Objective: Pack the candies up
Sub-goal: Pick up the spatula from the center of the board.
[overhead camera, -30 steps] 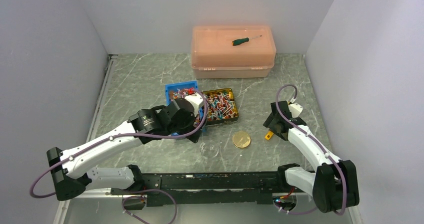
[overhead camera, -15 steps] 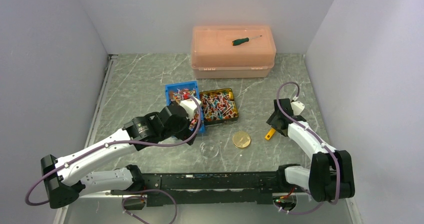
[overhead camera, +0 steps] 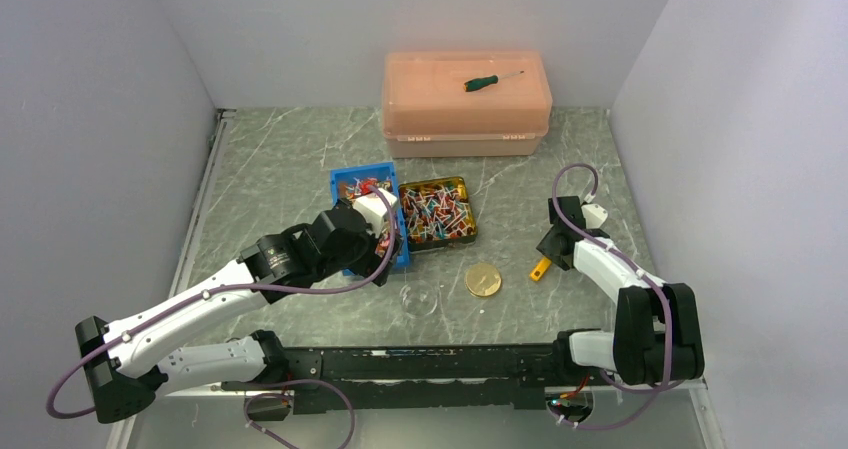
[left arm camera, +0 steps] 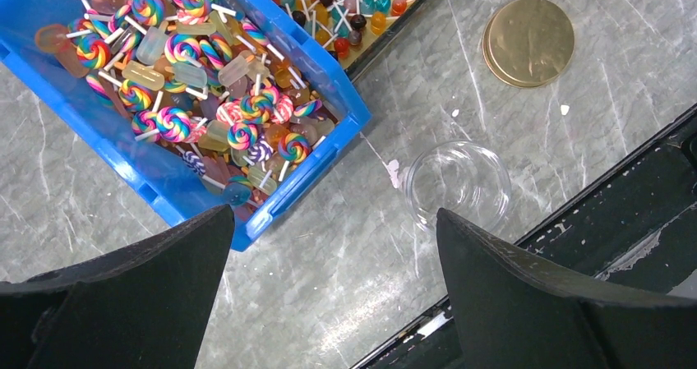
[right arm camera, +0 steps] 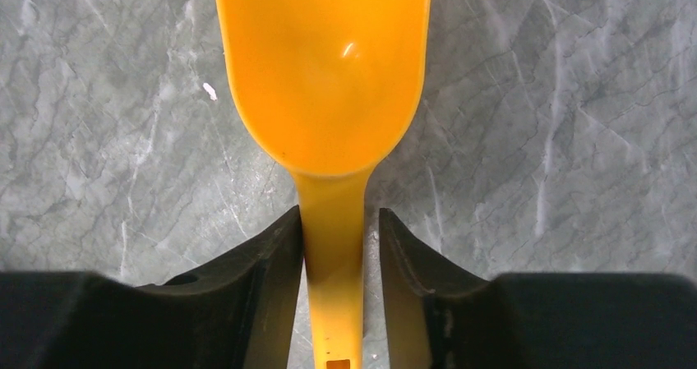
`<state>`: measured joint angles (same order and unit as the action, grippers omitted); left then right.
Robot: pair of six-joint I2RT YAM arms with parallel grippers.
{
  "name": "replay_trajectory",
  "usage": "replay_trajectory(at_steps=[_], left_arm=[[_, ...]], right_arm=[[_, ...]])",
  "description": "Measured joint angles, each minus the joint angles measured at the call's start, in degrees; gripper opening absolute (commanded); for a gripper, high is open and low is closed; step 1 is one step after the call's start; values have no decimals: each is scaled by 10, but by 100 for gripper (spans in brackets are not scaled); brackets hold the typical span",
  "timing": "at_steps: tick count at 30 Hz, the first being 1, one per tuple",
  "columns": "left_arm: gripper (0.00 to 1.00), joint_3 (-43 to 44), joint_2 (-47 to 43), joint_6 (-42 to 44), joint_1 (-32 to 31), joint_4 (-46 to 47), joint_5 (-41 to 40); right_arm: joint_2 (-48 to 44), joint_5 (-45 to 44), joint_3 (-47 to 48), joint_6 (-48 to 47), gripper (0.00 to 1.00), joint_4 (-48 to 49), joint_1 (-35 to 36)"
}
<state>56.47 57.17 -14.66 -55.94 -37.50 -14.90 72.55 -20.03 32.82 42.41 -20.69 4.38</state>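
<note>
The candies fill two containers. One colourful heap (left arm camera: 205, 81) lies in a blue bin (overhead camera: 345, 179); another heap (overhead camera: 437, 209) lies in a gold tin (overhead camera: 470, 231) to its right. My left gripper (overhead camera: 385, 231) hovers over the bin's near end. In the left wrist view it (left arm camera: 333, 221) is wide open and empty. My right gripper (overhead camera: 556, 244) sits at the orange scoop (overhead camera: 541, 267), which lies on the table. In the right wrist view the gripper (right arm camera: 339, 229) straddles the scoop's handle (right arm camera: 333, 246); one finger touches it, the other shows a small gap.
A clear round jar (overhead camera: 419, 299) and a gold lid (overhead camera: 483, 280) lie near the front rail; both also show in the left wrist view, the jar (left arm camera: 457, 184) and the lid (left arm camera: 528, 40). An orange lidded box (overhead camera: 465, 119) stands at the back with a green-handled screwdriver (overhead camera: 482, 82) on top.
My left arm's elbow has moved a little to the left and toward the near edge, its gripper turning slightly over the bin. My right arm's elbow has folded back; its gripper stays at the scoop.
</note>
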Motion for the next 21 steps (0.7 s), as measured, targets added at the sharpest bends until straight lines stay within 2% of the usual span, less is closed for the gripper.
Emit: replay_trajectory(at_steps=[4, 7, 13, 21], left_arm=[[99, 0, 0, 0, 2, 0, 0], [99, 0, -1, 0, 2, 0, 0], [99, 0, -4, 0, 4, 0, 0], [99, 0, -5, -1, 5, 0, -13]], right_arm=[[6, 7, 0, -1, 19, 4, -2], [5, 10, 0, -2, 1, 6, -2], [-8, 13, 0, -8, 0, 0, -2], [-93, 41, 4, -24, 0, -21, -2]])
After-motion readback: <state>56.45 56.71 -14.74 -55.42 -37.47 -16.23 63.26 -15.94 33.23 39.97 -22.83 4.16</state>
